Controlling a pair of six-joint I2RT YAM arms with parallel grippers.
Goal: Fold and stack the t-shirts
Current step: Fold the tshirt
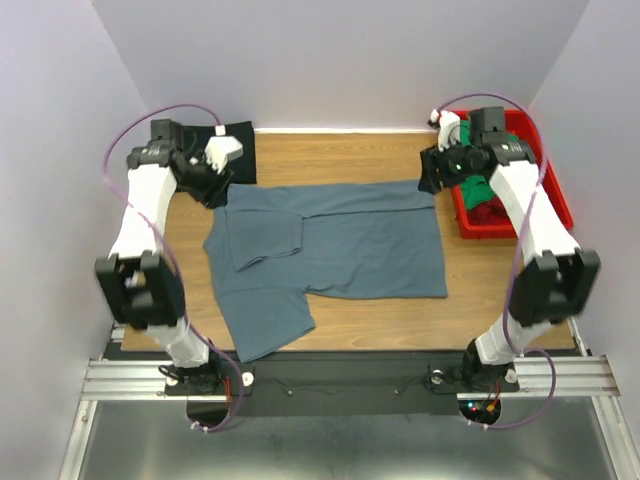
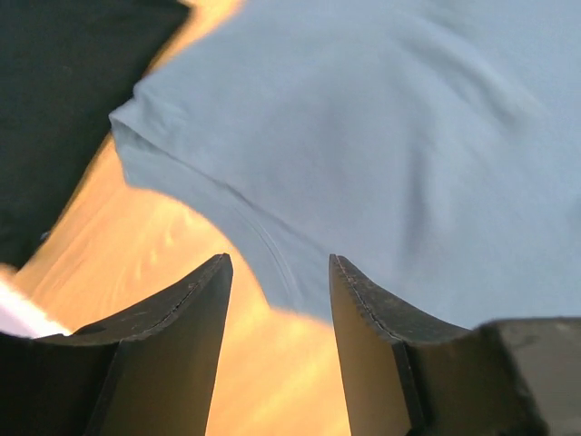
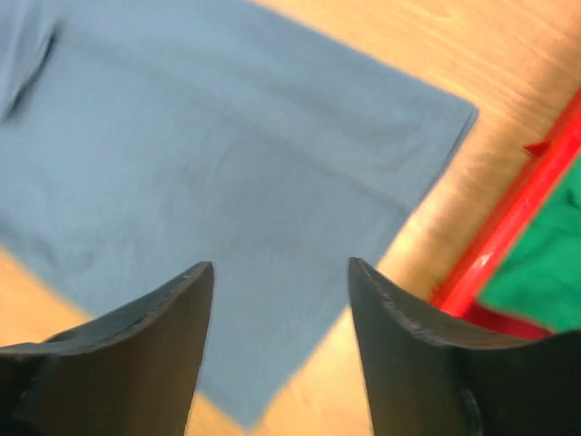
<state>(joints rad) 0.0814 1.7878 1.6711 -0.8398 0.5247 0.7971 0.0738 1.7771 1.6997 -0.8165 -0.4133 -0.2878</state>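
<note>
Blue-grey t-shirt (image 1: 340,240) half-folded; black t-shirt (image 1: 238,145) looks done; green t-shirt (image 1: 480,188) waits in tray (image 1: 555,195); my left gripper (image 2: 277,263), right gripper (image 3: 280,265) agape, empty.

Slate blue-grey t-shirt (image 1: 340,245): spread flat mid-counter (image 1: 330,160), one sleeve folded in over the body, the other splayed toward near-left. Black t-shirt (image 1: 242,160): folded, far-left corner. Green t-shirt (image 1: 478,188) and dark red t-shirt (image 1: 492,213): bunched together in red tray (image 1: 556,190), far right.
</note>
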